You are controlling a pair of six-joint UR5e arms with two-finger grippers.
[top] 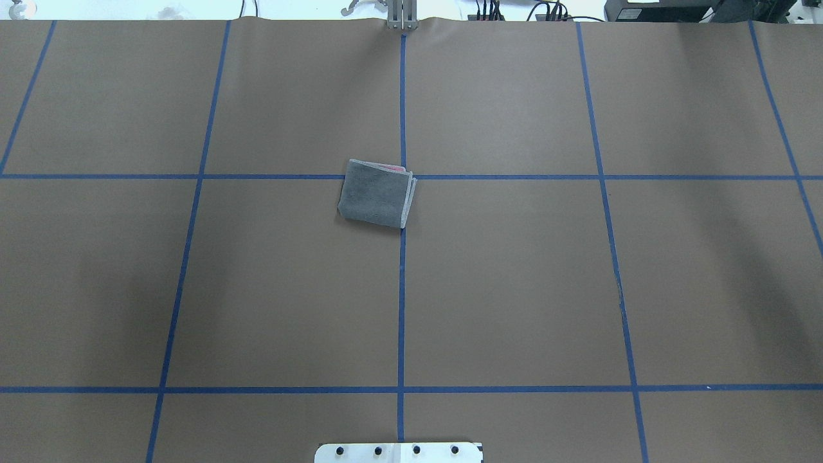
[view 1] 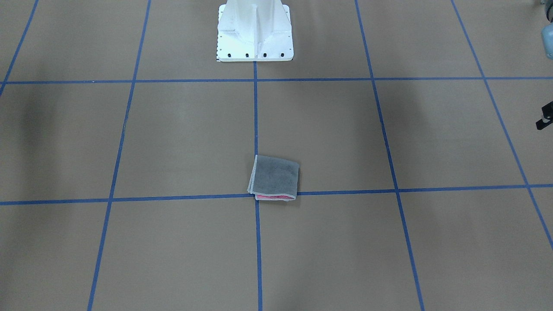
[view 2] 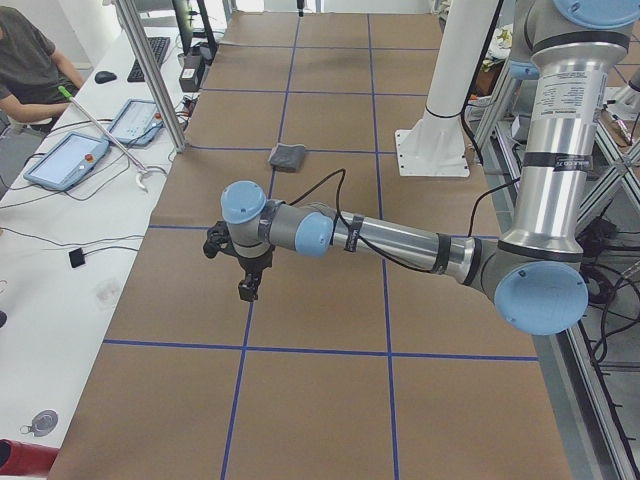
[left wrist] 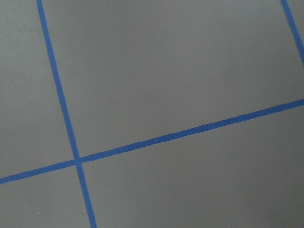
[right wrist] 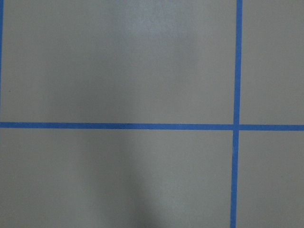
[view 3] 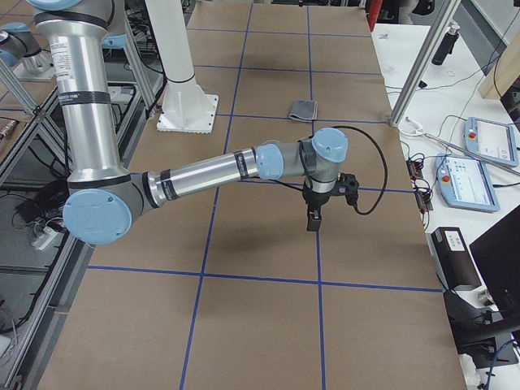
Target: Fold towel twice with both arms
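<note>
The towel [view 1: 275,178] lies folded into a small rectangle on the brown table near the middle cross of blue tape, dark grey face up, with pink showing at one edge. It also appears in the overhead view [top: 376,193] and small in both side views [view 2: 288,157] [view 3: 305,109]. My left gripper [view 2: 248,290] hangs above the table towards its left end, well away from the towel. Only a black corner of it [view 1: 545,116] shows at the front view's edge. My right gripper [view 3: 313,223] hangs likewise towards the right end. I cannot tell whether either is open or shut. Both wrist views show only table and tape.
The white pedestal base [view 1: 255,34] stands at the robot's side of the table [top: 514,289]. Along the far side runs a desk with teach pendants [view 2: 65,160] [view 3: 487,138], cables and a seated person [view 2: 30,60]. Blue tape lines grid the brown surface.
</note>
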